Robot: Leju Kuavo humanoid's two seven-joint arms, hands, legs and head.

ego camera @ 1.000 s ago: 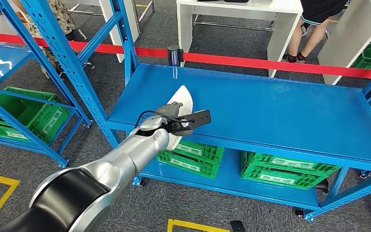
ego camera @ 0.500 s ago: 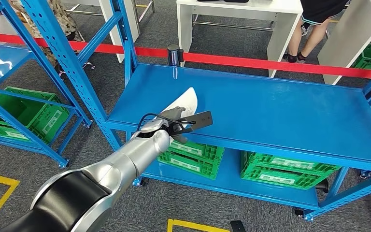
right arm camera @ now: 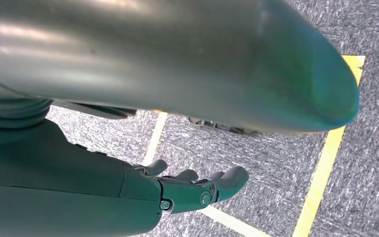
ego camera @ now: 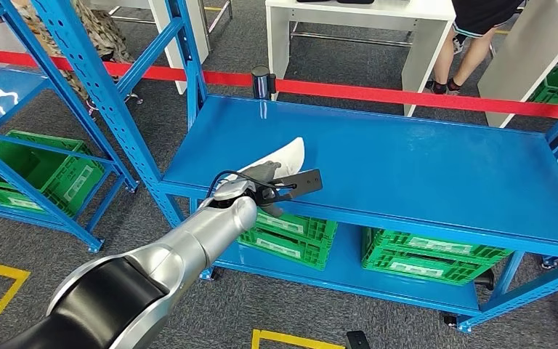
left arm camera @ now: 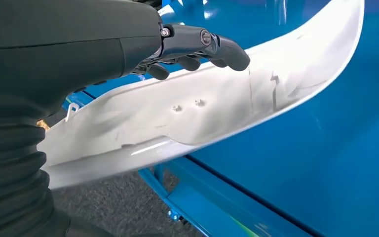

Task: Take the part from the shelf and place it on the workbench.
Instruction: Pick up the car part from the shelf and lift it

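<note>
Overall light: bright, even indoor light is falling from overhead across the head view.
Glare: a pale sheen is showing on the far edge of the blue counter (ego camera: pixel 378 156), and a white streak is glinting on the silver left arm (ego camera: pixel 189 247).
Shadows: soft and short, sitting under the counter and the green crates (ego camera: pixel 421 258).
Left wrist view: the white part (left arm camera: pixel 202 113) is catching bright highlights along its curved rim; the near ribbed cover is looking dark and slightly soft.
Right wrist view: dimmer, with a green cast; the large rounded form close to the lens is blurring out, while the grey floor (right arm camera: pixel 375 163) is staying sharp.
Edges: the head view is bending shelf posts slightly.
</note>
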